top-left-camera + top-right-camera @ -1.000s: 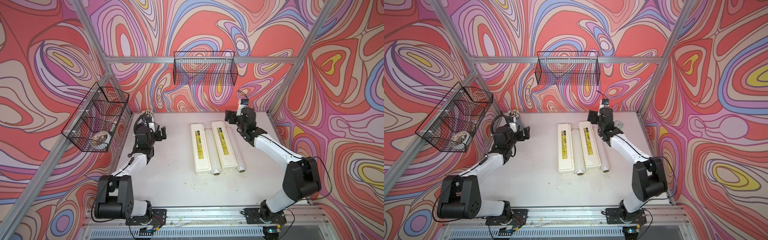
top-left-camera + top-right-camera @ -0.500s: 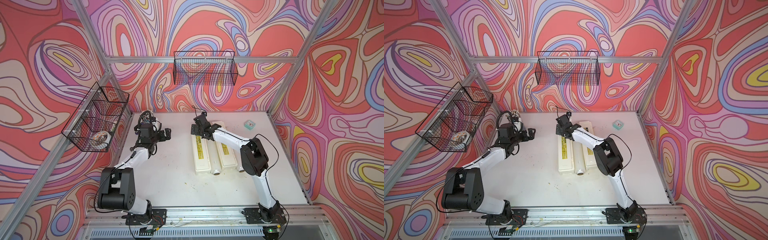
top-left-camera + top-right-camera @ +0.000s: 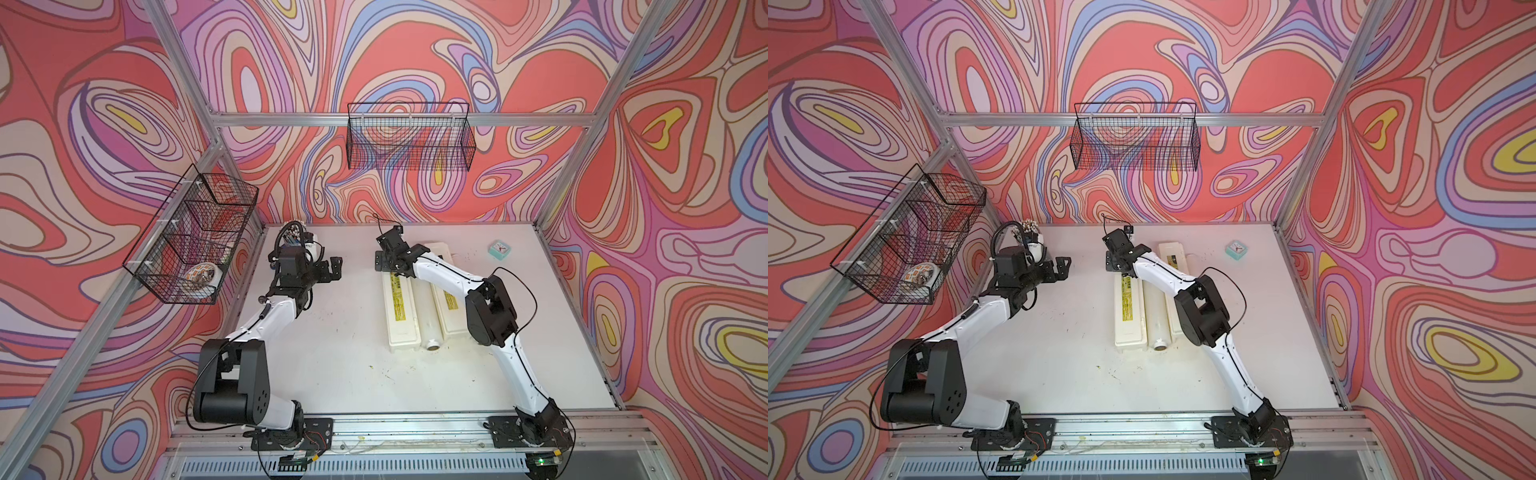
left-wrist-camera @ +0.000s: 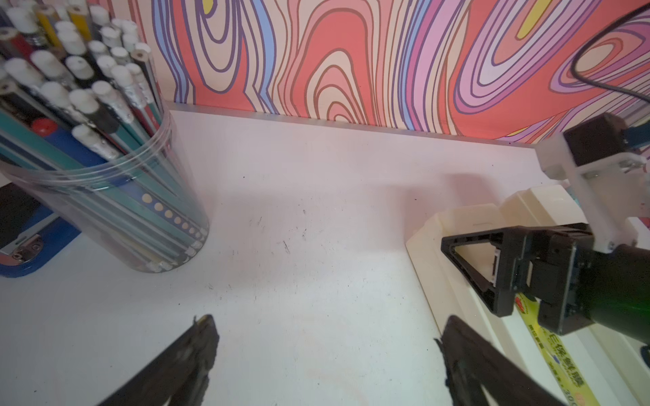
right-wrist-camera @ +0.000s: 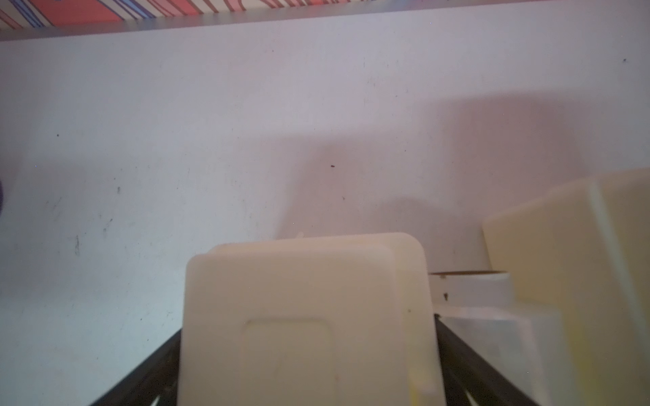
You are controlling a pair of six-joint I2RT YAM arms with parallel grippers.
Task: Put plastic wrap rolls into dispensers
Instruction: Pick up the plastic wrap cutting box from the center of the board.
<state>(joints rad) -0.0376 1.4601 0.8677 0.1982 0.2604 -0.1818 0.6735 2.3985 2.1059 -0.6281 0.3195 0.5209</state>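
Two dispensers lie side by side right of tabletop centre, lids down, long axes front-to-back: left dispenser [image 3: 405, 328], right dispenser [image 3: 453, 322], one plastic wrap roll [image 3: 428, 320] between. Right gripper [image 3: 384, 266], the nearer, straddles left dispenser's back end, jaws wide; contact unclear. Left gripper [image 3: 332, 270] is wide and empty by the pencil cup [image 4: 116, 211].

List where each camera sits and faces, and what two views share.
Both top views: high at the front, looking down on the white table; left arm and right arm whole.
Left wrist: on the left arm, facing the back wall and a clear cup of pencils; open left fingers show.
Right wrist: low over a cream plastic dispenser box's far end; right fingers straddle it.
Both wrist views share that box end.
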